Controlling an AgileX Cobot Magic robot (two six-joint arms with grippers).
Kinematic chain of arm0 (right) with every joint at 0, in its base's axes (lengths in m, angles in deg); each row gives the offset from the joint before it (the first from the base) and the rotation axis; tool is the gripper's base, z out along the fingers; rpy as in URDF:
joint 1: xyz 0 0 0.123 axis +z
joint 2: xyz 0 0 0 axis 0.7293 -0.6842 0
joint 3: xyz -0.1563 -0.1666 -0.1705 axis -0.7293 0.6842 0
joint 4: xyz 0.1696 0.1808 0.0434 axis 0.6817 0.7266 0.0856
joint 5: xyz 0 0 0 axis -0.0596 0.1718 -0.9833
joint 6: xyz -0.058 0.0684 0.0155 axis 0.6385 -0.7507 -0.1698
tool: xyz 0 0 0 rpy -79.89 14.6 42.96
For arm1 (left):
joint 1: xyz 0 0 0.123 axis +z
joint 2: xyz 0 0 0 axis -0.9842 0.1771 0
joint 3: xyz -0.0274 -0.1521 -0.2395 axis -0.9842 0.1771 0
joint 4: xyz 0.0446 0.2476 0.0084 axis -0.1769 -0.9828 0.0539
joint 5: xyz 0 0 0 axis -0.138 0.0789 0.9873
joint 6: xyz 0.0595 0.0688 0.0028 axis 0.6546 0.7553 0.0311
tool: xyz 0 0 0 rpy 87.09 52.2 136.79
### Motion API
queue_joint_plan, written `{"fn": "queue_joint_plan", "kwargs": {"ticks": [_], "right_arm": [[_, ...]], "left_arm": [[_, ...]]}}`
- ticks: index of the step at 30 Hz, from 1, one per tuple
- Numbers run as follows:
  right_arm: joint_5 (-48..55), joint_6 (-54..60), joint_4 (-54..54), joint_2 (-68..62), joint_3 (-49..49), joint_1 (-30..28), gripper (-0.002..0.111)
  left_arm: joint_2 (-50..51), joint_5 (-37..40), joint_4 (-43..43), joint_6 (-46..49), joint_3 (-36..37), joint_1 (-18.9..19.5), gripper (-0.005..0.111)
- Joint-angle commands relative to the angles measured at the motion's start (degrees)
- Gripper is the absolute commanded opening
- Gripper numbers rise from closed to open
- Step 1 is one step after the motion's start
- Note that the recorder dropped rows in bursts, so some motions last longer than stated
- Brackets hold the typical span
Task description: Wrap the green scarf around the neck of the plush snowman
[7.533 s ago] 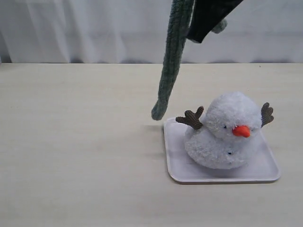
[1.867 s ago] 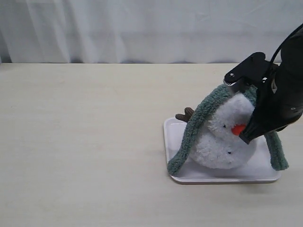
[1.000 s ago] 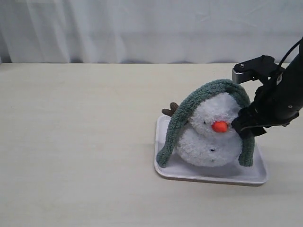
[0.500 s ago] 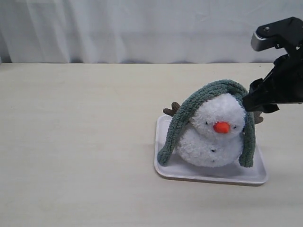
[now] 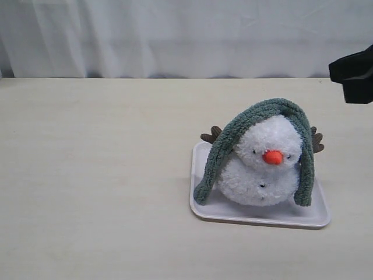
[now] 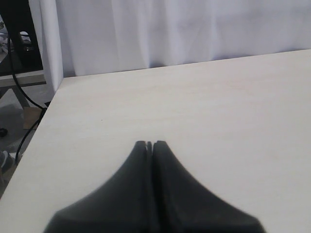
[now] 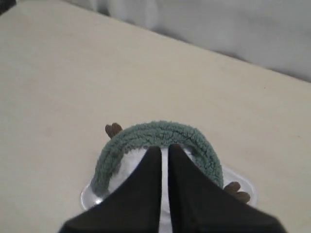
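**Over the head, not at the neck: scarf draped on the snowman**

In the exterior view, well away from the dark end of the right arm (image 5: 352, 79) at the picture's edge, the plush snowman (image 5: 262, 178) sits on a white tray (image 5: 201, 201). The green scarf (image 5: 256, 111) arches over the crown of its head. One end hangs down each side to the tray, and the snowman's neck (image 5: 246, 163) is uncovered in front. Brown antlers (image 5: 211, 135) stick out behind the scarf.

In the left wrist view, the left pincer (image 6: 149, 144) has its fingers pressed together, gripping nothing. Beyond its tips are bare table (image 6: 218, 107) and a white curtain (image 6: 170, 29).

In the right wrist view, the right pincer (image 7: 164, 149) shows just a thin slit between its fingers and holds nothing. The scarf's arch lies just past its tips, apart from them. The snowman and tray are partly hidden behind the fingers.
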Motion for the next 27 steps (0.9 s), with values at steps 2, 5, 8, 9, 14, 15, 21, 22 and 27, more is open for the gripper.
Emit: {"fn": "queue_joint_plan", "kwargs": {"ticks": [2,5,8,9,14,15,21,22,27], "right_arm": [[-7.8,0.9,3.6,6.6,5.1,-0.2,0.004],[-7.9,0.9,3.6,8.7,5.6,-0.2,0.004],[-7.9,0.9,3.4,9.7,5.6,-0.2,0.004],[-7.9,1.1,3.3,9.9,5.6,-0.2,0.004],[-7.2,2.3,3.3,10.0,5.6,-0.2,0.004],[-7.2,2.3,3.3,10.0,5.6,-0.2,0.004],[-7.0,2.3,3.2,10.0,5.6,-0.2,0.004],[-6.8,2.4,3.2,10.0,5.6,-0.2,0.004],[-6.9,2.8,3.2,10.0,8.0,-0.2,0.004]], "left_arm": [[-0.2,-0.5,0.2,-0.4,0.2,-0.3,0.000],[-0.2,-0.5,0.2,-0.4,0.2,-0.3,0.000],[-0.2,-0.5,0.1,-0.4,0.2,-0.3,0.000],[-0.2,-0.5,0.1,-0.4,0.2,-0.3,0.000],[-0.2,-3.6,-2.7,0.7,0.2,-0.3,0.000],[-0.2,-6.8,-2.2,0.7,0.2,-0.3,0.000],[-0.2,-22.7,15.8,0.5,0.2,-0.3,0.000],[-0.2,-24.9,16.8,0.5,0.2,-0.3,0.000],[-0.2,-36.2,20.8,-9.0,0.2,-0.3,0.000]]}}
